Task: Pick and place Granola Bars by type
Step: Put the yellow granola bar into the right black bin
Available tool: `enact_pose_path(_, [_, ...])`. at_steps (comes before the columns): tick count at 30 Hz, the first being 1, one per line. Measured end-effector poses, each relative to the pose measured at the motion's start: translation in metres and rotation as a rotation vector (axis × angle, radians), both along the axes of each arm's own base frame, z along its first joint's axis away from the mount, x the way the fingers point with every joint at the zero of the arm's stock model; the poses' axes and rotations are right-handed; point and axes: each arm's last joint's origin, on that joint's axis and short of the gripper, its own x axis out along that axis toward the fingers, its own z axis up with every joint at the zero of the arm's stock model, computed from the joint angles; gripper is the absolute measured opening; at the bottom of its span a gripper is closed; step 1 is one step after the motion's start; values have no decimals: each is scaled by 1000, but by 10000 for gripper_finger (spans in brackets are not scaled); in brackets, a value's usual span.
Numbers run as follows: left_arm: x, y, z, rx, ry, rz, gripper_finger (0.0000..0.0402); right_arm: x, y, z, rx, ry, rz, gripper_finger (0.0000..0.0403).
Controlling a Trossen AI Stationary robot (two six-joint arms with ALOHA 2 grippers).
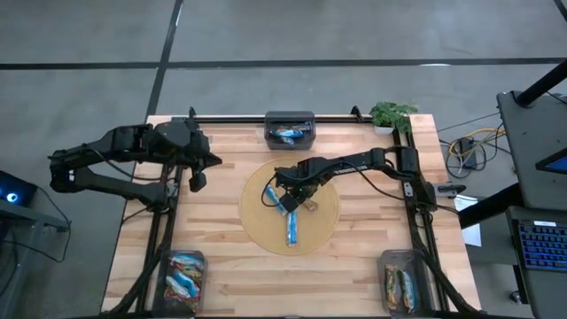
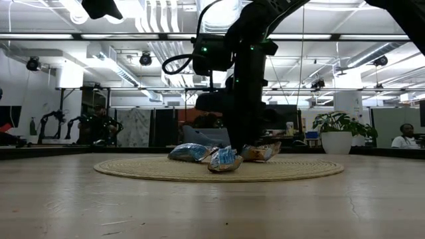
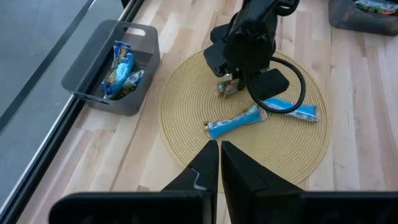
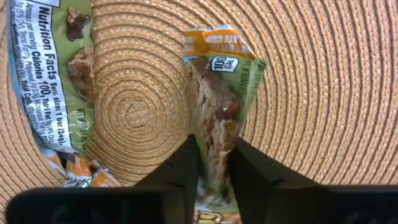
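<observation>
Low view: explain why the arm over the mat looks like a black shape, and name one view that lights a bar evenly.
Low view: bright ceiling lights behind the right arm backlight it into a silhouette; the Granola Bars on the mat catch light. Right wrist view: the green-wrapped bar in the right gripper is evenly lit.

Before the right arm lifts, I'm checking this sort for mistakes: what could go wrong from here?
The right gripper pinches only one end of the green-and-orange bar, so it could slip or swing on lifting. A second green bar lies close beside it on the woven mat and might be nudged. Two blue bars lie near the arm's path.
</observation>
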Motion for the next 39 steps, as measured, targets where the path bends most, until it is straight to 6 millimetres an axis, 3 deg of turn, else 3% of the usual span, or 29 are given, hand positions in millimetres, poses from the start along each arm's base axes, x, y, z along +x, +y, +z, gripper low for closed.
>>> enact_pose_path(6, [0,0,0,0,-1,0,0,0,0,1,-1,0,0,35])
enact_pose_path(13, [0,0,0,0,-2,1,0,-4,1,17,-5,14,46,30])
enact_pose_path(20, [0,0,0,-1,-4,2,0,-23,8,84,21,29,239,29])
enact_pose_path(25, [-1,0,0,-1,-5,1,0,-54,35,147,16,-21,493,29])
enact_pose_path(30, [-1,0,0,0,-4,0,0,-92,67,195,-14,-127,661,29])
enact_pose_path(33, [-1,0,0,0,-4,1,0,-115,84,216,-13,-199,698,29])
enact_pose_path(39, [0,0,0,1,-5,0,0,-150,114,236,11,-275,758,29])
